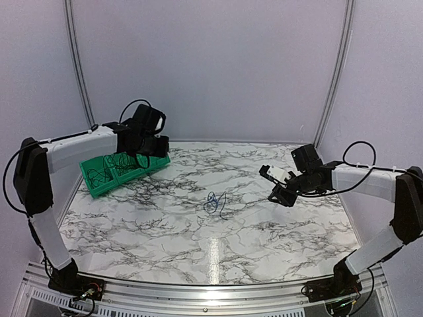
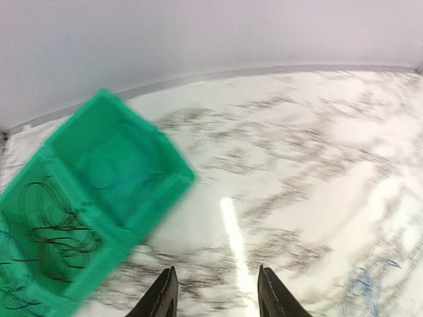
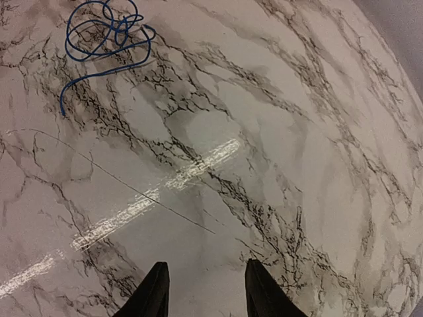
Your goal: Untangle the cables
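A small blue cable (image 1: 213, 202) lies coiled on the marble table near its middle; it also shows in the right wrist view (image 3: 106, 30) and, blurred, in the left wrist view (image 2: 367, 287). A thin dark vein runs through the marble near the right gripper. Black cables (image 2: 56, 224) lie coiled in a green bin (image 1: 119, 168). My left gripper (image 2: 216, 294) is open and empty, just right of the bin. My right gripper (image 3: 205, 290) is open and empty, above the table right of the blue cable.
The green bin (image 2: 99, 198) has several compartments and stands at the back left by the wall. Metal rails run along the table's front and back edges.
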